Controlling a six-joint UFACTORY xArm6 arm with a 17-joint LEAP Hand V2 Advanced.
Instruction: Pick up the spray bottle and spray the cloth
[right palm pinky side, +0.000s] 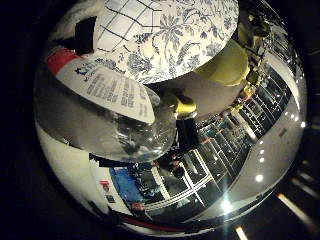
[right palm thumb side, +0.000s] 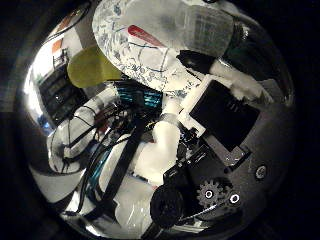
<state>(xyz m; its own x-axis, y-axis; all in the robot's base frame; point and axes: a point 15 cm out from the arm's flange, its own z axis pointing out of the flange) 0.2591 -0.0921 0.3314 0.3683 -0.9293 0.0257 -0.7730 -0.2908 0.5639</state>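
Note:
A clear plastic spray bottle (right palm pinky side: 115, 120) with a white printed label and a red band fills much of the little finger side view, close against my palm. A separate yellow object shows in the background beyond the bottle's rounded end. The cloth (right palm pinky side: 170, 35), white with a grid of dark lines, lies spread just past the bottle. My right hand (right palm thumb side: 210, 130) shows as white and black parts in the thumb side view. Its fingers (right palm thumb side: 235, 85) curl against the bottle's body (right palm thumb side: 200, 25). The nozzle's opening is hidden.
A yellow-green rounded object (right palm pinky side: 227, 65) lies beside the tabletop's edge. Behind it, rows of shelving (right palm pinky side: 235, 130) and ceiling lights run through the room. A blue item (right palm pinky side: 127, 182) and a white surface (right palm pinky side: 70, 165) show beyond the bottle.

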